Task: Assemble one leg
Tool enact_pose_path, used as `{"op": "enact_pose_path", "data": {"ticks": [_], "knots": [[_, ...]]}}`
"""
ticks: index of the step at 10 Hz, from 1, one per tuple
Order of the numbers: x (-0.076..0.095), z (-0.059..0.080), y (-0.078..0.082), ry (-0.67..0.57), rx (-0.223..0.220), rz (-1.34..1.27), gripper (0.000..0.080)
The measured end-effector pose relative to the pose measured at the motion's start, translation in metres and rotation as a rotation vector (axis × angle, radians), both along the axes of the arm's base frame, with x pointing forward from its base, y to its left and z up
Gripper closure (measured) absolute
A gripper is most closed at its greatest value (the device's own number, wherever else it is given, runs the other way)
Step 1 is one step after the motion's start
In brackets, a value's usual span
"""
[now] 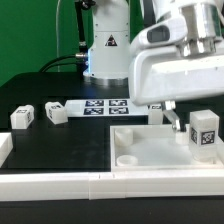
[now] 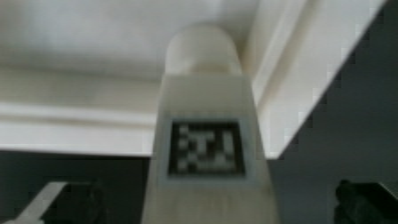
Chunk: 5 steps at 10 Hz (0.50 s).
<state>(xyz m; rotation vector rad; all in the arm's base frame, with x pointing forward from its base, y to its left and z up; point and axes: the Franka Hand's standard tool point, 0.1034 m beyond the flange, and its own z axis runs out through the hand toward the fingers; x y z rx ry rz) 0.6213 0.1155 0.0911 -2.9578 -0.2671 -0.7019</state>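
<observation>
A white leg point(image 2: 210, 110) with a black-and-white tag on its face stands on end between my fingers in the wrist view. Dark gaps show on both sides of it. One fingertip point(image 2: 48, 203) sits well clear of it, and so does the other. My gripper point(image 2: 205, 207) is open around the leg and not touching it. In the exterior view this leg point(image 1: 205, 134) stands at the right end of the white tray-like piece point(image 1: 140, 150), under my gripper point(image 1: 188, 117). Two more legs point(image 1: 22, 117) point(image 1: 55, 112) lie on the black table at the exterior view's left.
The marker board point(image 1: 105, 105) lies flat behind the tray. The robot base point(image 1: 105, 45) stands at the back. A white rail point(image 1: 100, 185) runs along the table's front edge.
</observation>
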Motion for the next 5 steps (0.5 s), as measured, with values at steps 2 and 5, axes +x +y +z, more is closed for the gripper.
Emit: {"op": "enact_pose_path", "data": {"ticks": [2, 5], "knots": [[-0.002, -0.003, 0.002, 0.038, 0.003, 0.008, 0.0150], [0.002, -0.016, -0.010, 0.224, 0.007, 0.003, 0.0150]]}}
